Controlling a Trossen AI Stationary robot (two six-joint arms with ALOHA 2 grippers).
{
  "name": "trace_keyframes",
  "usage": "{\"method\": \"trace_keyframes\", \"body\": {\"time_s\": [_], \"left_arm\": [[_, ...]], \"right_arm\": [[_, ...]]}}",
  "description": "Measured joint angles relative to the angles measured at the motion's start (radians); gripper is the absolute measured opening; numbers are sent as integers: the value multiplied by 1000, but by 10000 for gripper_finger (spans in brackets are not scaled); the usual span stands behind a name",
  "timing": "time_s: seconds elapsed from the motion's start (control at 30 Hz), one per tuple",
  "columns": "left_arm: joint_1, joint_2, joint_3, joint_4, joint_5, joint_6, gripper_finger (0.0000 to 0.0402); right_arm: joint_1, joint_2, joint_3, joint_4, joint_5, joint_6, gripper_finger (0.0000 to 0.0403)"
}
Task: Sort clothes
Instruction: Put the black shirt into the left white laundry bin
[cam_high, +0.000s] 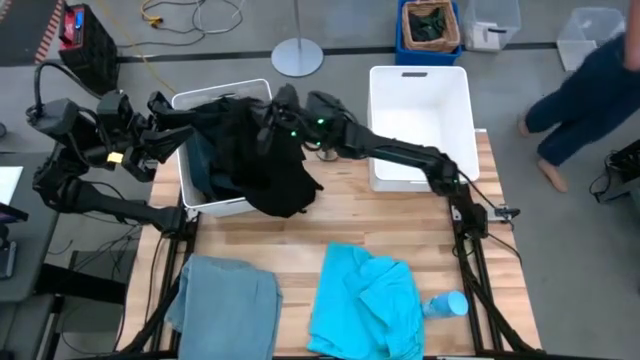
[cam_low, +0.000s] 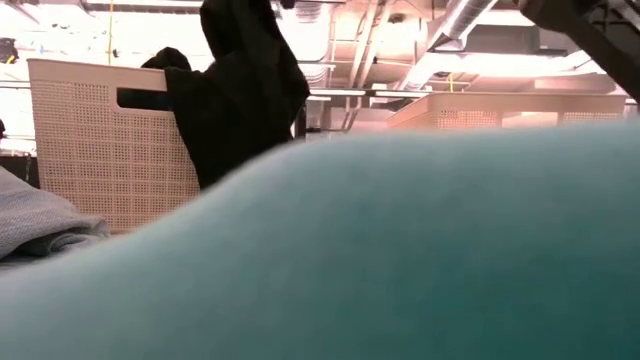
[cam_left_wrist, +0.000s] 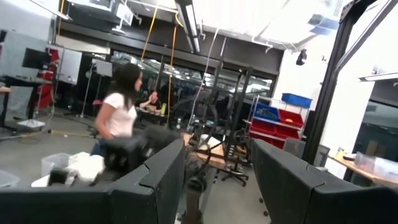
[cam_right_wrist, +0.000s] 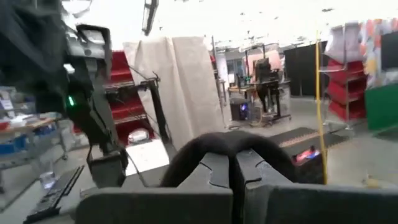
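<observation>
The black garment hangs from my right gripper, which is shut on it above the left white bin. In the low view the black garment dangles in front of that bin. A dark bluish-green cloth lies inside the bin. The grey-blue garment and the turquoise garment lie flat on the table's near side. My left gripper stands open and holds nothing, just left of the bin. My right gripper pinches a bunched fold of the black garment between its two fingers; the cloth drapes over the fingertips. The fingers come about level from the table's right side. The garment hangs slack below, its lower part over the bin's right wall and on the table.
A second white bin stands at the far right of the table. A light-blue roll lies beside the turquoise garment. A person is beyond the table's right far corner. A blue crate of dark cloth stands on the floor.
</observation>
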Motion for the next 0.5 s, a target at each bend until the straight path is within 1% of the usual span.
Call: {"method": "trace_keyframes", "body": {"time_s": [0.1,0.17,0.23,0.33,0.4,0.5], "left_arm": [[0,0,0,0,0,1,180],[0,0,0,0,0,11,180],[0,0,0,0,0,15,180],[0,0,0,-3,0,15,180],[0,0,0,-10,0,15,180],[0,0,0,-11,0,16,180]], "right_arm": [[-6,47,1,-15,-16,38,0],[-12,61,-4,-75,-44,59,0],[-10,92,-2,-83,-51,63,0],[-5,108,-4,-163,-54,61,0],[3,128,2,-173,-56,54,0],[14,147,-2,-244,-62,54,13]]}}
